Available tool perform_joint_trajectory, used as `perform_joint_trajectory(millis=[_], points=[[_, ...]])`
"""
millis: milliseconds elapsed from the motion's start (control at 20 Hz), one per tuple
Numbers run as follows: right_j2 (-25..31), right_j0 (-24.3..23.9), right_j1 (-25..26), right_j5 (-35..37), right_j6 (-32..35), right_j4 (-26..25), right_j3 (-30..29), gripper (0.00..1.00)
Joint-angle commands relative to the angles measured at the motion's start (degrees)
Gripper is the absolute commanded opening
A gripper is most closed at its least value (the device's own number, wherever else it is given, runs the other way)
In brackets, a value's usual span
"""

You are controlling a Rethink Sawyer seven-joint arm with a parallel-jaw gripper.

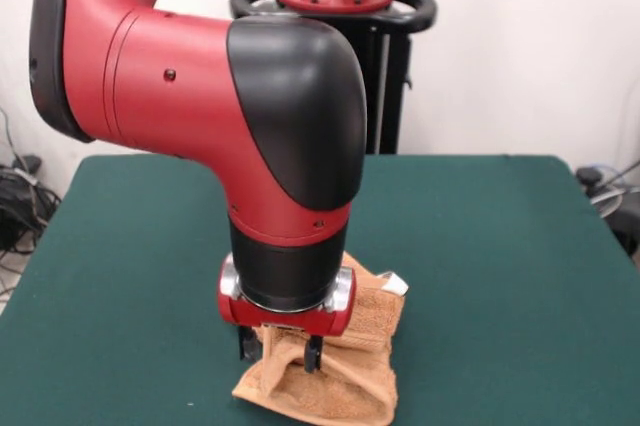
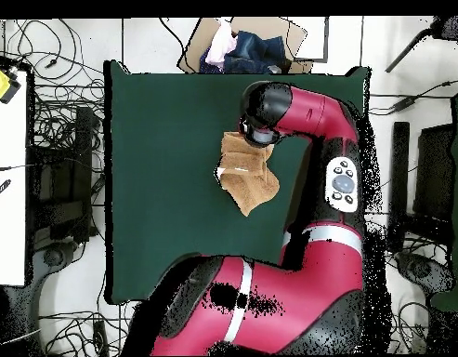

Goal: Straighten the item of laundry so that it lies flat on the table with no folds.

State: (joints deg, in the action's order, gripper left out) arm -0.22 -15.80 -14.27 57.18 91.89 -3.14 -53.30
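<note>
Hand: my hand (image 1: 281, 354) was low in the bottom centre of the front view, its two dark fingers (image 1: 314, 354) pointing down into the cloth. A raised ridge of fabric stood between them, and I judged them open around it, though the exact contact was partly hidden.

Towel: the towel (image 1: 345, 371) was directly under and around my hand, at the lower middle of the front view. In the overhead view the towel (image 2: 248, 171) sat just right of centre in the upper half, its top end tucked under my wrist.

Towel shape: it was bunched and narrow, not square. Deep creases ran along it, one edge was rolled over, and a small white tag (image 1: 394, 284) poked out at its upper right in the front view.

Table: the green table (image 1: 500, 276) spread wide on every side of the towel, with plenty of bare surface to spread it on.

Arm: my red and black arm (image 1: 200, 76) filled the upper left of the front view and came down over the towel.

Progress: I judged the task far from done. The towel lay on the table, but was crumpled and folded.

Left to do: the folds needed opening out, the rolled edge turned back and the corners pulled apart until it lay flat.
</note>
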Motion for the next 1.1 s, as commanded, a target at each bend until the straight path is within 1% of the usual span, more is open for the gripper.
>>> perform_joint_trajectory(millis=[50, 150, 400, 650, 800, 950, 1000, 1100], points=[[5.8, 0.6, 1.3, 4.5, -2.9, -0.7, 1.2, 1.0], [5.7, 0.6, 0.4, 4.1, -3.2, -0.7, 0.3, 1.0], [5.8, 1.0, 0.2, 4.3, -4.2, -1.0, 2.2, 1.0], [5.3, 1.7, -1.3, 3.4, -4.2, -1.3, 1.8, 1.0], [5.1, 2.0, -1.3, 4.3, -4.4, -1.5, 2.7, 1.0], [5.3, 1.8, -0.7, 3.3, -4.2, -1.5, 2.7, 1.0], [5.4, 1.9, 0.0, 3.7, -4.2, -1.5, 4.0, 1.0], [5.4, 1.8, -0.1, 3.1, -4.1, -1.4, 3.3, 1.0]])
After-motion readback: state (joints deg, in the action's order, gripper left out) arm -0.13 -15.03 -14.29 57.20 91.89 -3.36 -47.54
